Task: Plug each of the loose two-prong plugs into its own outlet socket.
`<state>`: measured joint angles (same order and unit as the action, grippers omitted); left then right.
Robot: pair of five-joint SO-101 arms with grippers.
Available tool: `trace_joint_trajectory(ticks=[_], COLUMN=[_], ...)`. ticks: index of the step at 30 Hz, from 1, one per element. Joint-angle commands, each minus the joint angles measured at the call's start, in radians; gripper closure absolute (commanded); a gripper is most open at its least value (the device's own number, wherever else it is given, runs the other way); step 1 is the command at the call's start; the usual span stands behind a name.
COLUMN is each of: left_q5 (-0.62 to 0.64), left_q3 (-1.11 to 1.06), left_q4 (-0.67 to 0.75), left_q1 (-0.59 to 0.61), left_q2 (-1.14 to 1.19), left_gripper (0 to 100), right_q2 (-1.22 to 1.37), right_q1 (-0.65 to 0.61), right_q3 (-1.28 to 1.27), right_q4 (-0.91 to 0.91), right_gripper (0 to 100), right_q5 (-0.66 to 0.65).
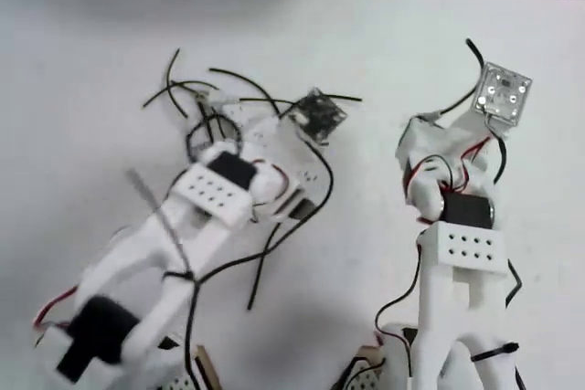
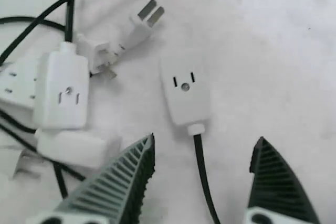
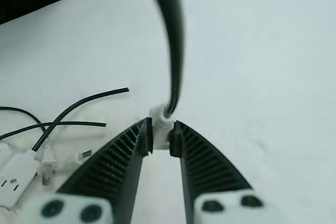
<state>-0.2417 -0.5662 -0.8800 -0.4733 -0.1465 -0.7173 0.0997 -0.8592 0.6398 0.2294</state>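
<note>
Left gripper (image 2: 205, 140), jaws spread, above an outlet socket (image 2: 184, 90); right gripper (image 3: 161, 124) pinching a white connector (image 3: 159, 115) (black cord (image 3: 170, 40) rising); two-prong plug (image 2: 144, 19) lies nearby

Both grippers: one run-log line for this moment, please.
left gripper open near outlet socket | right gripper shut on white cord end | two-prong plug loose

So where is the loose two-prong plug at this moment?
In the left wrist view, the two-prong plug lies on the table beside the black-corded socket and a second white socket, beyond the open left tool.
</note>
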Motion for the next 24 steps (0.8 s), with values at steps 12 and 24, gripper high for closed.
trace_joint_trajectory(ticks=[12, 24], left_q5=[-0.008, -0.109], left_q3=[0.367, 0.6], left_q4=[-0.003, -0.233], left_q1=[-0.021, 0.127], left_q2=[0.458, 0.584], left_gripper=[71, 74], right_q2=[-0.027, -0.027], right_q1=[0.016, 0.015], right_q3=[0.031, 0.031], right_q4=[-0.022, -0.022], right_gripper=[98.1, 98.1], right_q5=[0.009, 0.008])
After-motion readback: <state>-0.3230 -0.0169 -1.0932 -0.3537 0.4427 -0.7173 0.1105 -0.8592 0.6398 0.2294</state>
